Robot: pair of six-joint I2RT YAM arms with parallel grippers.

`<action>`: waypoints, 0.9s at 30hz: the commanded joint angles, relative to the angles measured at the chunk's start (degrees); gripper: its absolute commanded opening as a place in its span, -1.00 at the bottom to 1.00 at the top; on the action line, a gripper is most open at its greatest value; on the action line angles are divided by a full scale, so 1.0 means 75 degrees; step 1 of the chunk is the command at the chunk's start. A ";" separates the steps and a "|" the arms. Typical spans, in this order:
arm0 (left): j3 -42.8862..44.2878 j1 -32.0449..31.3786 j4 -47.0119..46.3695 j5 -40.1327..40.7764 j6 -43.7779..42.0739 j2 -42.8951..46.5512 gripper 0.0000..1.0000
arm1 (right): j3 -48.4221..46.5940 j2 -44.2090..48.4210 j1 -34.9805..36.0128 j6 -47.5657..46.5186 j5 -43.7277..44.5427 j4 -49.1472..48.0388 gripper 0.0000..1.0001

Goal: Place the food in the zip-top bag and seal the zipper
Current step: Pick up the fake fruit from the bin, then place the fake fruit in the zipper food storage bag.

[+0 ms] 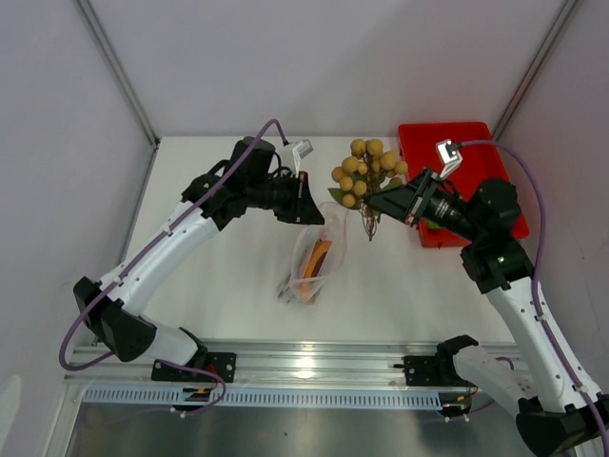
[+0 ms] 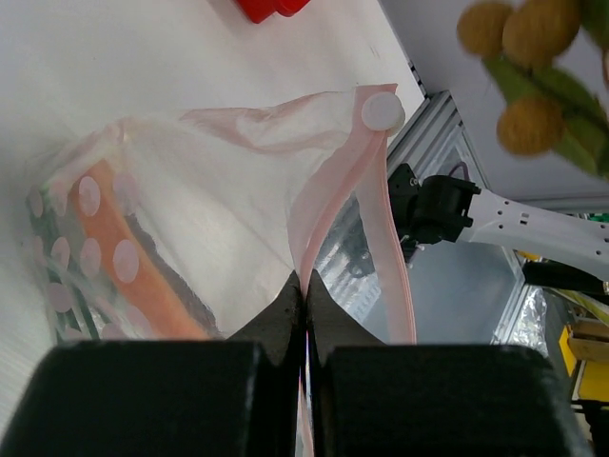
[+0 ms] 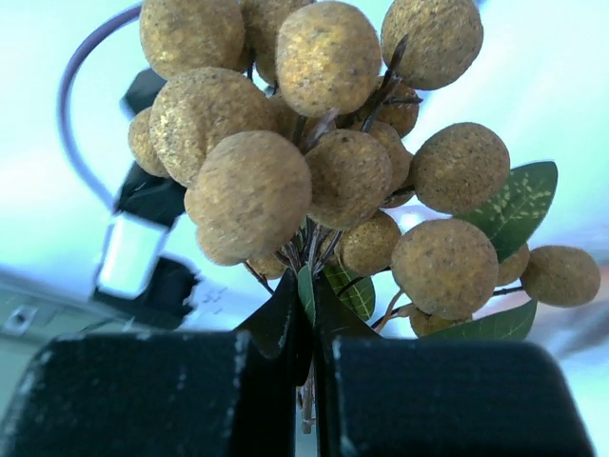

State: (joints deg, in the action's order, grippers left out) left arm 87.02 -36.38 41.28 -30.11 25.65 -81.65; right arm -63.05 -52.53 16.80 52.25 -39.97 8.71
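Above the counter (image 1: 219,276), the right fingers (image 3: 306,305), closed on its stem, hold the bunch of tan fruits (image 1: 366,169); the mouth of the zip-top bag (image 1: 314,259) lies at seven o'clock, its zipper (image 2: 331,202) pinched by the left fingers (image 2: 304,290).

The zip-top bag (image 2: 238,219) is thin glossy plastic, the tan fruits (image 3: 324,171) matt and rough.
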 commanded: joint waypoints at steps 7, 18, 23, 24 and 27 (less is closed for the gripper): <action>0.0198 0.0233 -0.0406 -0.0696 0.0494 -0.0036 -0.99 | 0.1172 0.0289 0.2622 0.1412 0.1003 -0.3549 -1.00; -0.0306 0.0597 -0.1201 -0.1762 0.1138 0.0093 -0.99 | 0.3097 0.0630 0.3549 0.1459 0.2223 -0.5800 -1.00; -0.0505 0.0691 -0.1390 -0.2021 0.1291 0.0175 -0.99 | 0.3484 0.0384 0.3549 0.1693 0.2550 -0.5873 -1.00; -0.0552 0.0691 -0.1402 -0.2021 0.1291 0.0198 -0.99 | 0.3508 0.0349 0.3549 0.1902 0.2621 -0.5733 -1.00; -0.0645 0.0714 -0.1495 -0.2021 0.1314 0.0222 -0.99 | 0.3496 0.0243 0.3549 0.2185 0.2739 -0.5521 -1.00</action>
State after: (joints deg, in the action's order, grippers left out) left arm 82.70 -31.68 33.74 -42.46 34.04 -82.08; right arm -36.67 -50.24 43.09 65.87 -22.22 -29.82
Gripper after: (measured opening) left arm 0.005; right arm 0.028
